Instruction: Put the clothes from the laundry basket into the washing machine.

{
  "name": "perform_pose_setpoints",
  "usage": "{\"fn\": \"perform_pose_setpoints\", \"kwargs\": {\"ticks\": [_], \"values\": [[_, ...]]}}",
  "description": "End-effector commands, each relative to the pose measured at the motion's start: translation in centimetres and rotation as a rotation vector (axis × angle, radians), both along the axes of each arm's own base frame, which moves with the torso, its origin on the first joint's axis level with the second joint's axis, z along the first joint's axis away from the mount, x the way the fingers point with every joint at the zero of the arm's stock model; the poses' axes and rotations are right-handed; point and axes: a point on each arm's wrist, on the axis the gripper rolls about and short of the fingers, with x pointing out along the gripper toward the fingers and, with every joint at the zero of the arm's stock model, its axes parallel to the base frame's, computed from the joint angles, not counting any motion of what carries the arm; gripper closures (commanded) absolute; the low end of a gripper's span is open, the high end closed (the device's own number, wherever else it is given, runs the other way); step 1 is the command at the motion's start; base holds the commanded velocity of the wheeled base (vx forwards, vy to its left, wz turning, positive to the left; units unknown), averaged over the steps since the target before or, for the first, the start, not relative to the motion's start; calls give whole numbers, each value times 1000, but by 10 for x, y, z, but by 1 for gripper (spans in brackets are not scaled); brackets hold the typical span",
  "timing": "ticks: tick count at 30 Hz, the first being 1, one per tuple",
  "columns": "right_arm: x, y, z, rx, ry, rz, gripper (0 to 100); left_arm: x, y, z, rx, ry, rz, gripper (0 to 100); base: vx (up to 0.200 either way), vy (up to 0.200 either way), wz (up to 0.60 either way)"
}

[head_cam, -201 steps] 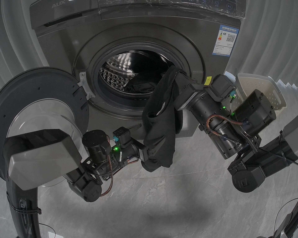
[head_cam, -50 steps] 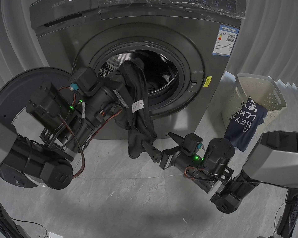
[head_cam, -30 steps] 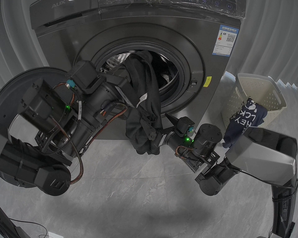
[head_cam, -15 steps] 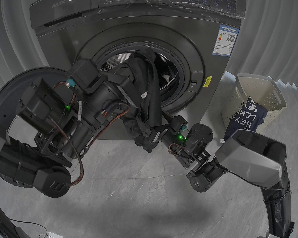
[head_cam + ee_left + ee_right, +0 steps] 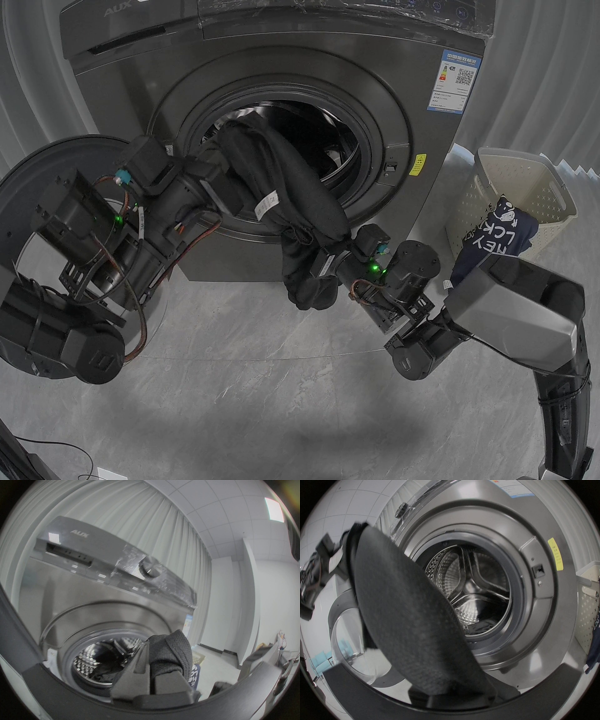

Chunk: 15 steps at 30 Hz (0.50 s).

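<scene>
A black garment (image 5: 281, 187) stretches across the front of the washing machine's open drum (image 5: 325, 140). My left gripper (image 5: 226, 164) is shut on its upper end at the left of the opening; in the left wrist view the fingers (image 5: 142, 661) pinch the cloth (image 5: 170, 652). My right gripper (image 5: 322, 265) sits below the opening, shut on the lower end, with the cloth (image 5: 406, 617) draped over it and a loose end hanging beneath. Dark clothes (image 5: 479, 627) lie in the drum. A navy printed T-shirt (image 5: 500, 240) hangs over the laundry basket's rim (image 5: 550, 181).
The round machine door (image 5: 62, 181) stands swung open at the left, behind my left arm. The white basket stands on the floor to the right of the machine, close to my right arm. Grey floor (image 5: 262, 400) lies open in front.
The right gripper came down to the hanging garment and closed on its lower end. In the last half second the left gripper drew back to the left, pulling the cloth out between both grippers.
</scene>
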Motion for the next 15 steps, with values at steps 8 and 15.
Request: {"fn": "perform_pose_setpoints", "kwargs": {"ticks": [8, 15], "values": [[-21, -28, 44, 35, -30, -41, 100, 20, 38, -66, 107, 194, 131, 100, 0, 0, 0], [-30, -21, 56, 58, -51, -23, 100, 31, 30, -105, 170, 310, 123, 100, 0, 0, 0]]}}
